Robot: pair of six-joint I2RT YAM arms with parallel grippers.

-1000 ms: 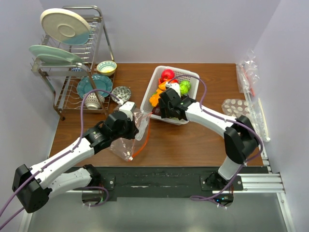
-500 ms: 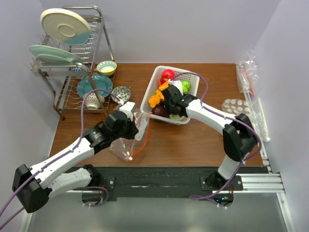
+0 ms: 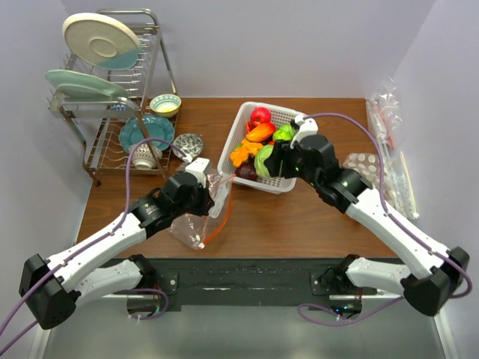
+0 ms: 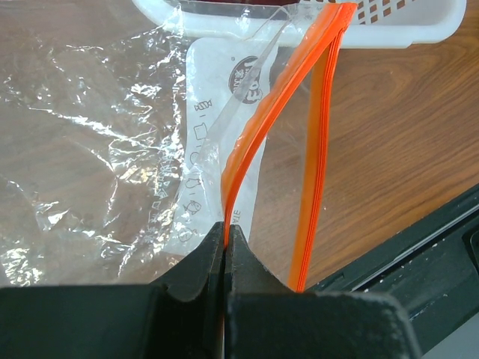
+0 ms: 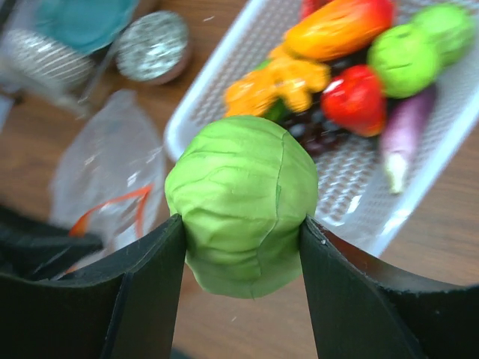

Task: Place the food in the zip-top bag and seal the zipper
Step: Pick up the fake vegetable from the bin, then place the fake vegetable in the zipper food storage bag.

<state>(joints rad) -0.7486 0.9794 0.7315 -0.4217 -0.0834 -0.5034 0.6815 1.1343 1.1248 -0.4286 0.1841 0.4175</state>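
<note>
1. The right jaws grip a cabbage (image 5: pixel 241 202), one pad on each flank, spread only as wide as it is. They hold it over the near side of the basket (image 3: pixel 230 143).
2. The left jaws are pressed together on one lip of the zipper (image 4: pixel 251 142), pinching it partway along. The other lip stands apart, so the mouth gapes.
3. The bag (image 3: pixel 193 221) lies on the worktop (image 3: pixel 299 217) just beside the basket's near-left corner, to the left of the right jaws and nearer the arm bases.
4. The zipper's long axis runs from that corner toward the near worktop edge, so the mouth faces right, toward the cabbage.
5. The coming move looks like the right arm's: across to the left, then down between the two lips. The cabbage seems nearly as wide as the gap, so it may snag the free lip.
</note>
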